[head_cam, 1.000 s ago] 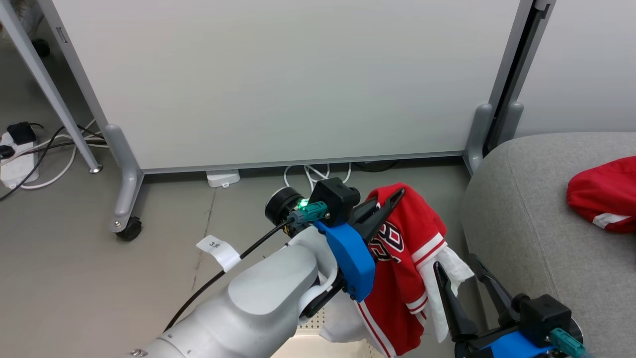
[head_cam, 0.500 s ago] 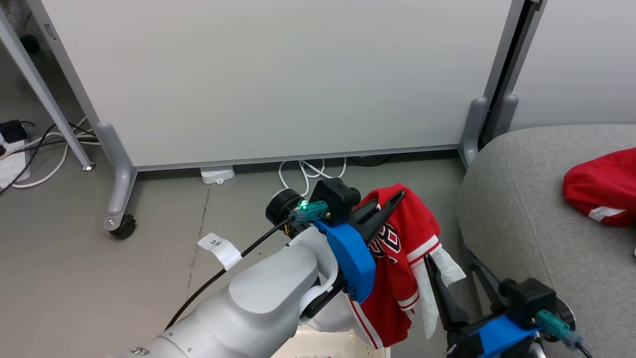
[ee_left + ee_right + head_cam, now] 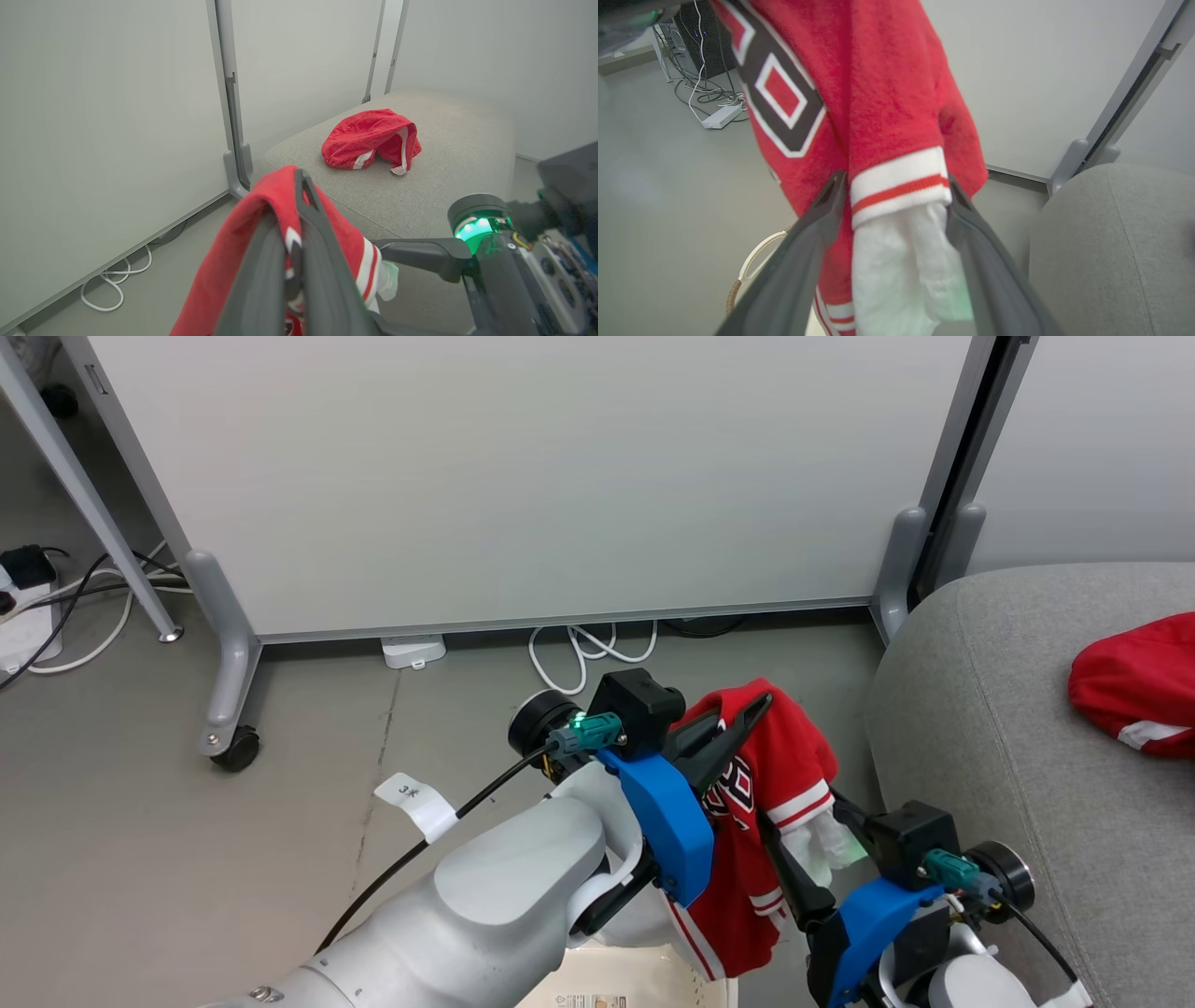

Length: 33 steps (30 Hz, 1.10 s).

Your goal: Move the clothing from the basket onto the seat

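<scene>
Red jersey (image 3: 792,747) — pinched high in left jaws pressed shut, hanging lengthwise, hem above basket (image 3: 635,985). Right jaws spread wide astride its white-trimmed sleeve (image 3: 896,179), not yet closed. Grey seat (image 3: 990,737) just to the right, nearer the right arm — another red garment (image 3: 1134,681) already there.

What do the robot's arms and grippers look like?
The left gripper and the right gripper each have two long dark tapered jaws, a blue bracket, a black box and a teal plug. The left forearm is smooth pale grey, with a black cable bearing a white tag.
</scene>
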Motion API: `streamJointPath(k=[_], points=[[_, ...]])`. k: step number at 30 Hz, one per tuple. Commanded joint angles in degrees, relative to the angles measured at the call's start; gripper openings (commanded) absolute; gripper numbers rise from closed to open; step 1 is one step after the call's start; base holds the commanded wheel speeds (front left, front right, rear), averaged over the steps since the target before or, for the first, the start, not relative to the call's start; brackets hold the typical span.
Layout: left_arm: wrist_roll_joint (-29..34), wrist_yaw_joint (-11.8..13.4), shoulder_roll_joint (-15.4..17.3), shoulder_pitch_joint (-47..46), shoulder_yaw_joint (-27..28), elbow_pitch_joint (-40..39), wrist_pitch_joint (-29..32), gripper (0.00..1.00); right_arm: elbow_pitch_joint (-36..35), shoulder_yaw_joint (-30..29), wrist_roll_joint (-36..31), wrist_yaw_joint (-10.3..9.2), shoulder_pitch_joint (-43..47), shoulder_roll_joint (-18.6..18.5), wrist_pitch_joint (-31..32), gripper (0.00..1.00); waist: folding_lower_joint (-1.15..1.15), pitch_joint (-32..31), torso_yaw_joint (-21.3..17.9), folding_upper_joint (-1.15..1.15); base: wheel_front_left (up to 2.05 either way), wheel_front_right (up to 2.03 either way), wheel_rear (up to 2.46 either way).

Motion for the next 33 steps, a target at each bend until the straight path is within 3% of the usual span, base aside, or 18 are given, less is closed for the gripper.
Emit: streamJointPath(k=[1, 17, 20, 21, 33], points=[[-0.2, -0.1, 0.0, -1.1, -0.2, -0.2, -0.3, 0.00, 1.0, 0.9, 0.4, 0.03, -1.3, -0.6, 0.2, 1.00, 0.00, 0.0, 0.1, 0.00, 0.00, 0.00, 0.00], [0.0, -0.1, 0.0, -0.3, -0.2, -1.2, 0.1, 0.00, 13.9, 7.7, 3.6, 0.03, -10.6, -0.3, -1.3, 1.00, 0.00, 0.2, 0.2, 0.00, 0.00, 0.00, 0.00], [0.1, -0.1, 0.0, 0.0, -0.2, -1.3, 0.1, 0.00, 15.5, 7.8, 4.2, 0.03, -11.4, 0.1, -2.6, 0.39, 0.00, 0.2, 0.3, 0.00, 0.00, 0.00, 0.00], [-0.1, -0.1, 0.0, 0.1, -0.2, -1.2, 0.1, 0.00, 15.9, 7.6, 4.2, 0.03, -11.6, 0.2, -3.2, 0.00, 0.00, 0.2, 0.3, 0.00, 0.00, 0.00, 0.00], [-0.3, -0.1, 0.0, 0.9, -0.2, -0.2, 0.1, 0.00, 19.4, 6.8, 3.6, 0.03, -12.7, 1.2, -6.8, 0.00, 0.00, -0.4, -0.2, 0.00, 0.00, 0.00, 0.00]])
